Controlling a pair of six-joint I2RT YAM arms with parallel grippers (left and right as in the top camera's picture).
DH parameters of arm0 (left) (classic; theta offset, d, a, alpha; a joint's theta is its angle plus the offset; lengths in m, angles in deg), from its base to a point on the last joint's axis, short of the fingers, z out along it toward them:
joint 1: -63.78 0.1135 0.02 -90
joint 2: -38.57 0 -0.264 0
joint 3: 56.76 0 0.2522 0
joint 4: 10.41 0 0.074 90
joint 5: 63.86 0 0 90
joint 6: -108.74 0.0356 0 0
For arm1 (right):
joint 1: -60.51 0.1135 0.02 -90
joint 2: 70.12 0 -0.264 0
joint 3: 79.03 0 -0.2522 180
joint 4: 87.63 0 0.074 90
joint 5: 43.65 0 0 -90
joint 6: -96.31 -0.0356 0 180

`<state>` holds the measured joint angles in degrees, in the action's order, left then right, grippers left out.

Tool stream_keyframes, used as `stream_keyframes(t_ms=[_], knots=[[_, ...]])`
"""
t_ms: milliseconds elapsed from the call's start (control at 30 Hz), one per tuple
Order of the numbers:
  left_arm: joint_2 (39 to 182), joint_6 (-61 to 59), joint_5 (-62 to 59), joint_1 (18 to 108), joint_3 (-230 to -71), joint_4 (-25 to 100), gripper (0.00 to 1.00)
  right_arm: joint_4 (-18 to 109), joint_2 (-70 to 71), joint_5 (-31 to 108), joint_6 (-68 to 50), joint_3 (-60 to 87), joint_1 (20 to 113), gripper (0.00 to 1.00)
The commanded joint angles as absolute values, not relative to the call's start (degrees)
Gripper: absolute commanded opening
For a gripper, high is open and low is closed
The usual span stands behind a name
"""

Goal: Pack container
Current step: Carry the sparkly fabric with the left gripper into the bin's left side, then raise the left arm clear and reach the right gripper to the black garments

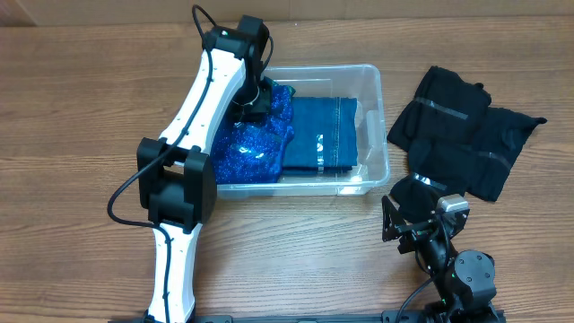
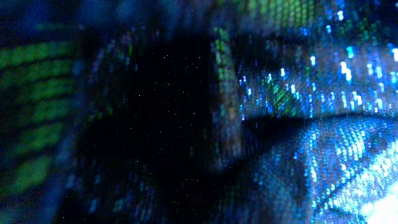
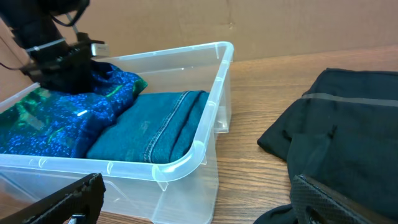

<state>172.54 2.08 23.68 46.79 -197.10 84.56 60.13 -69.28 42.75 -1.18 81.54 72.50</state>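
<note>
Overhead, the clear container [image 1: 380, 135] sits upper centre on the wooden surface [image 1: 72, 90], holding folded denim [image 1: 321, 135] and sparkly blue cloth [image 1: 256, 148], the left pincer [image 1: 256, 99] down on that cloth. The left wrist view is all blurred glitter, so its opening cannot be told. From the right wrist, the right pincer [image 3: 196, 190] gapes wide and empty at bottom frame, black garments [image 3: 348, 124] at right.

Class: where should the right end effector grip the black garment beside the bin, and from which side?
Probably the rumpled near edge of the black garment, from above on the robot's side. It lies flat and limp, so only that raised fold offers the open right end effector a bite.
</note>
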Motion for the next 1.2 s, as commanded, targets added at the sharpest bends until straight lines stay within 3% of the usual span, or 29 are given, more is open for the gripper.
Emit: stream_keyframes(t_ms=[0, 67, 167, 233, 433, 600, 800, 967, 1167], knots=[[168.98, 0.28, 23.99, 48.1, -206.15, 88.45, 0.29, 60.32, -69.93, 43.23, -1.4, 81.58, 72.28, 1.0], [165.81, 0.31, 23.55, 48.1, -211.03, 89.35, 0.38, 60.32, -69.93, 43.23, -1.42, 81.58, 72.28, 1.0], [160.06, 0.74, 24.27, 48.25, -217.15, 89.22, 0.66, 60.32, -69.93, 43.23, -1.42, 81.58, 72.28, 1.0], [156.56, 0.74, 25.87, 48.82, -219.31, 89.26, 0.77, 60.32, -69.93, 43.23, -1.42, 81.58, 72.28, 1.0], [146.81, 0.72, 26.92, 55.18, -219.79, 91.43, 1.0, 60.46, -69.93, 38.9, -3.23, 81.58, 72.39, 1.0], [142.22, 0.7, 26.55, 65.5, -219.79, 96.74, 1.0, 64.54, -69.85, 28.83, -8.28, 80.95, 72.39, 1.0], [140.8, 0.96, 26.72, 76.8, -219.77, 100.15, 1.0, 60.74, -62.66, 37.53, -13.29, 68.6, 72.37, 1.0], [141.44, 0.94, 26.74, 79.62, -219.77, 100.15, 1.0, 44.52, -41.28, 46.95, -11.54, 45.61, 72.3, 1.0], [141.66, 0.94, 26.72, 79.62, -219.77, 100.15, 1.0, 27.95, -13.54, 45.0, -6.95, 17.72, 71.74, 1.0]])
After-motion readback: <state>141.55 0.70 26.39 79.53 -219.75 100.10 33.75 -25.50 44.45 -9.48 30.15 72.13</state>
